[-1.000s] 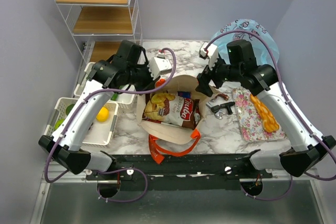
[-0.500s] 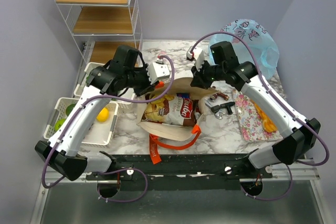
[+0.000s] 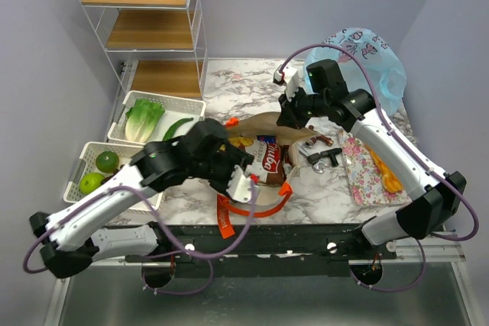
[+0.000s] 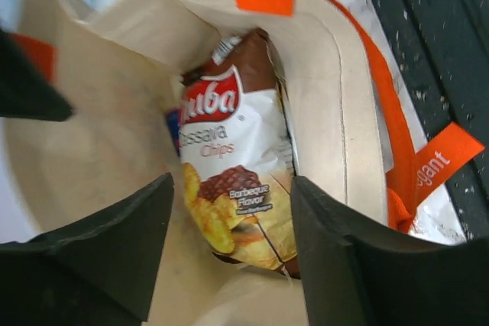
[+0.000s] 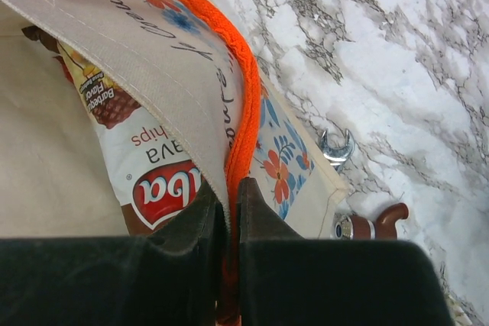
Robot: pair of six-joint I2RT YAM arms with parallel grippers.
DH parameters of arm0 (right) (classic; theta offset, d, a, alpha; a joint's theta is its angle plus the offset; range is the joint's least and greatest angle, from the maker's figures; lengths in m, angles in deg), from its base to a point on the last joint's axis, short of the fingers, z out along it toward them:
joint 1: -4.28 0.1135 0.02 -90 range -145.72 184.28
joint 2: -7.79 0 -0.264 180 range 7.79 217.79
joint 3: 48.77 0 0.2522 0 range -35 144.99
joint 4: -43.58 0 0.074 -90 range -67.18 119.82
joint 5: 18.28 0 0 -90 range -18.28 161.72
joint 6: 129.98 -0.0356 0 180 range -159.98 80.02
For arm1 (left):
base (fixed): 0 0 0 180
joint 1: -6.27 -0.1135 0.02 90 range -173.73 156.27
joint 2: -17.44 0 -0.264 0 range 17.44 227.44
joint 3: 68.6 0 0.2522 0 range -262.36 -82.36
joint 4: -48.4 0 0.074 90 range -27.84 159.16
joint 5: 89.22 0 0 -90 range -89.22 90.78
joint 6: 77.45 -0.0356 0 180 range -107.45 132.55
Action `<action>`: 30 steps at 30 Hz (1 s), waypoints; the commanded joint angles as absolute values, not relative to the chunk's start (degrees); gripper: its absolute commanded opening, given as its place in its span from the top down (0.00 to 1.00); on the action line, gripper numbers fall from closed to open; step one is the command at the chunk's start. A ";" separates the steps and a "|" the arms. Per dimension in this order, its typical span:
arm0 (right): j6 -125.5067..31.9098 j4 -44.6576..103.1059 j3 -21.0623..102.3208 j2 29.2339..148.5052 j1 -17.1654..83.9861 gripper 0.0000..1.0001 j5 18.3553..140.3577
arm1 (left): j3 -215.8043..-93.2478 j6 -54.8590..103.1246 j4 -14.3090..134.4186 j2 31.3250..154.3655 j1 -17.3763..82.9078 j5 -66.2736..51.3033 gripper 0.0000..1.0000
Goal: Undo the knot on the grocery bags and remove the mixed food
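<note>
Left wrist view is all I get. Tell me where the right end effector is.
Observer: The right end effector is shut on the rim of the tote, right at its orange strap.
Operator: Give me what lies on the table right of the bag.
Observer: On the marble there, metal tools.
Operator: List what the baskets hold.
Observer: The far basket holds lettuce and a green pepper; two green fruits show in the near basket.
</note>
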State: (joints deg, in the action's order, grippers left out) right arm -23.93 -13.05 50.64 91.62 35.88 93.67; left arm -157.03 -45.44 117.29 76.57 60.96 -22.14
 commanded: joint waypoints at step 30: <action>-26.15 -9.87 49.49 92.25 36.28 0.99 94.53 | -152.85 -34.33 107.17 89.36 56.67 -16.75 1.00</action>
